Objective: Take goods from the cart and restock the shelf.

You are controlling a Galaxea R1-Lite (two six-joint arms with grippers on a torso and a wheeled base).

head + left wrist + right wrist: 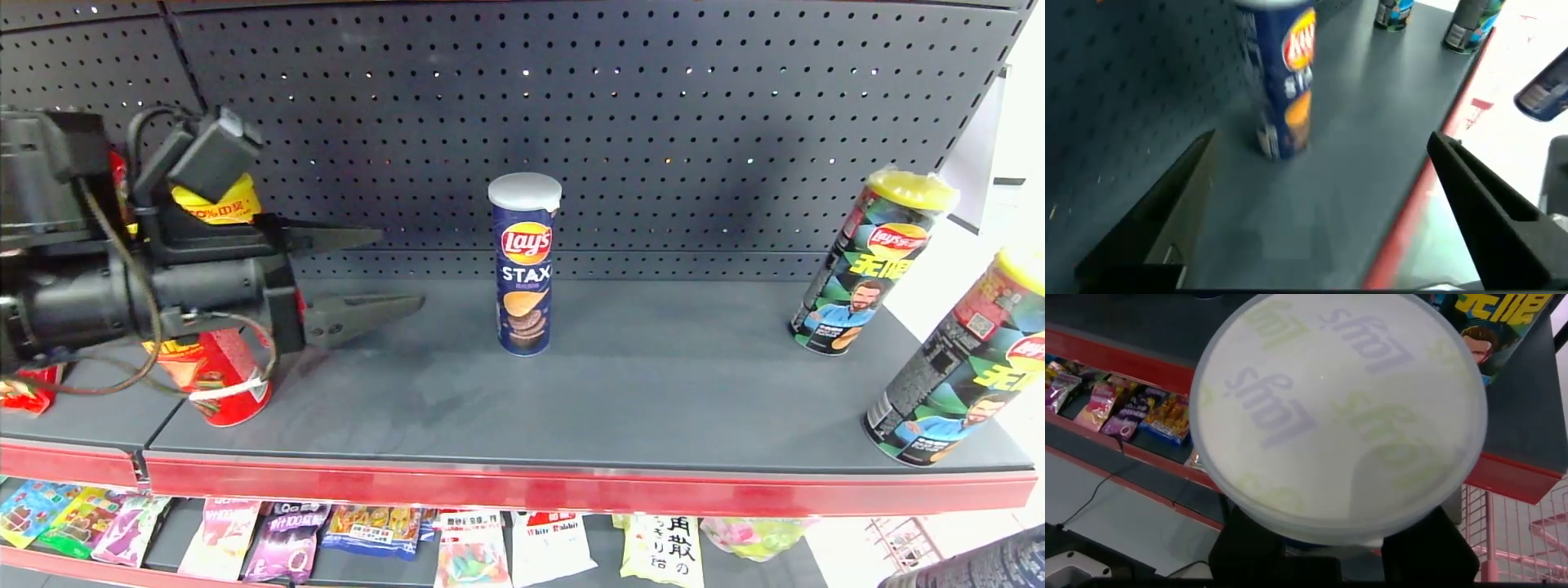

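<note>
Left tool (pixel 400 269): spread wide with nothing between its jaws. It hangs over the left part of the shelf (pixel 653 392), pointing along it toward the blue can (pixel 524 269), with a clear gap between them.
Right tool (pixel 1339 551): clamped on the body of the held can (pixel 1339 416), low and in front of the shelf's red front edge. The grip sits under the lid, so I can't tell how far down the body it is.
Held can: a stiff tube with a pale translucent snap lid. I'd judge it light and smooth-sided, so it may slip or dent if squeezed hard. The mid-body is the place to hold it, never the lid.
Blue can: upright near the middle of the shelf, just in front of the pegboard back (pixel 653 122) and well apart from the others. It is tall and narrow, so a sideways nudge would likely tip it.
Red can (pixel 224 384): upright, at the shelf's left end under the left arm.
Yellow-lidded cans (pixel 873 261): two at the right end — one toward the back, one near the front edge.
Containers: every can has its lid on and the contents are not visible, though crisps inside would break if a can were dropped.
Lower shelf: snack packets (pixel 367 531) lie in a row.
Open space: a bare stretch to the right of the blue can — room, I'd guess, for the held can.
</note>
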